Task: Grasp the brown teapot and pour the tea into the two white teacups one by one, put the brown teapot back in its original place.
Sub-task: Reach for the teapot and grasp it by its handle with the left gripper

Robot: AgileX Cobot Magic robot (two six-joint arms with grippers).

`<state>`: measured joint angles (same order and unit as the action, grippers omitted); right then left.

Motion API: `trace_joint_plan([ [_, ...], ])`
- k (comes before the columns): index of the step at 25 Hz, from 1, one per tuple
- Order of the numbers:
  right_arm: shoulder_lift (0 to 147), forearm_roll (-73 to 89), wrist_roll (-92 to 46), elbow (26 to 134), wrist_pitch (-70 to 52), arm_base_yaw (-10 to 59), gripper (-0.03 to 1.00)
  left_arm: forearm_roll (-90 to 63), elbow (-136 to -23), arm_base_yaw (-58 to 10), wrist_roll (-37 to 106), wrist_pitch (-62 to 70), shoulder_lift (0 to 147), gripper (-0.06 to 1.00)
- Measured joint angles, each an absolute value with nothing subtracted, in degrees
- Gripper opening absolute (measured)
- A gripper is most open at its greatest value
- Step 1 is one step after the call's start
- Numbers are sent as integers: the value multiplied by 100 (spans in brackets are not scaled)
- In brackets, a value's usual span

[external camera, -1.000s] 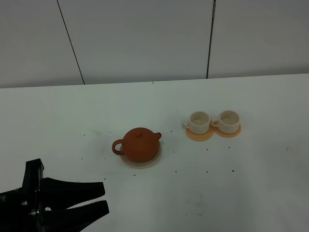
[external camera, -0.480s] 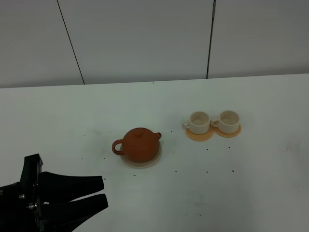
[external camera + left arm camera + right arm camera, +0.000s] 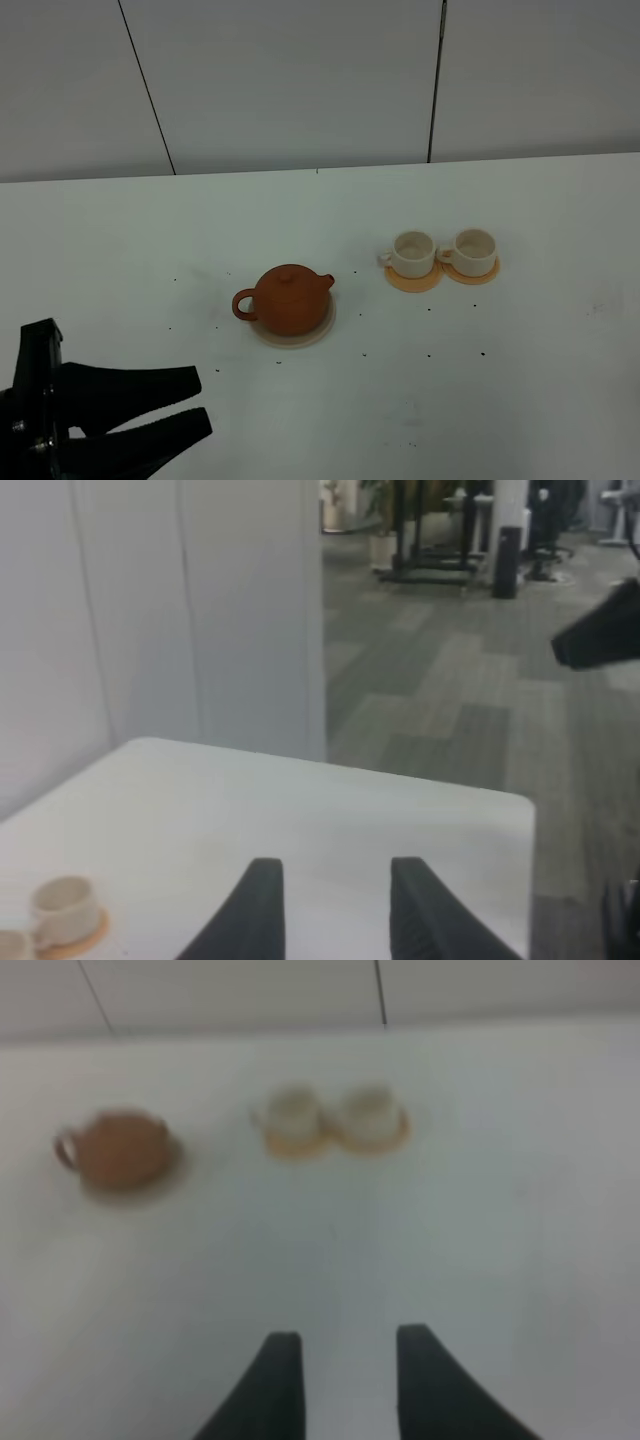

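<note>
Teapot [image 3: 290, 298] sits on disc [image 3: 318, 332], handle facing left gripper [image 3: 203, 400]: handy side for grasp. That gripper low at near edge, fingers spread, empty, well apart from pot. Cups [image 3: 413, 253] on coasters [image 3: 412, 283], spout side, ready for pour. Right gripper [image 3: 348, 1338] parted too, empty.

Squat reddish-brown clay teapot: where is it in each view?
Exterior high: squat reddish-brown clay teapot centre-left, on a pale round disc.
Left wrist: not in it.
Right wrist: teapot blurred, beside the small white teacups.
Shared landmark: those teacups on orange coasters.
</note>
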<state>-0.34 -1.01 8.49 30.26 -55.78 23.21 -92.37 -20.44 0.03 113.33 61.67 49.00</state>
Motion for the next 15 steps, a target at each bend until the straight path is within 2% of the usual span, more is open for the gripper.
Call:
trace_joint_plan([
  [8,-39,-315,739,2810,-6035,2321,22,-8931,-2044,3,10531,5492,4674,32],
  [15,-39,-333,718,2784,-6086,2321,22,-8681,-2044,3,10370,5117,4674,31],
])
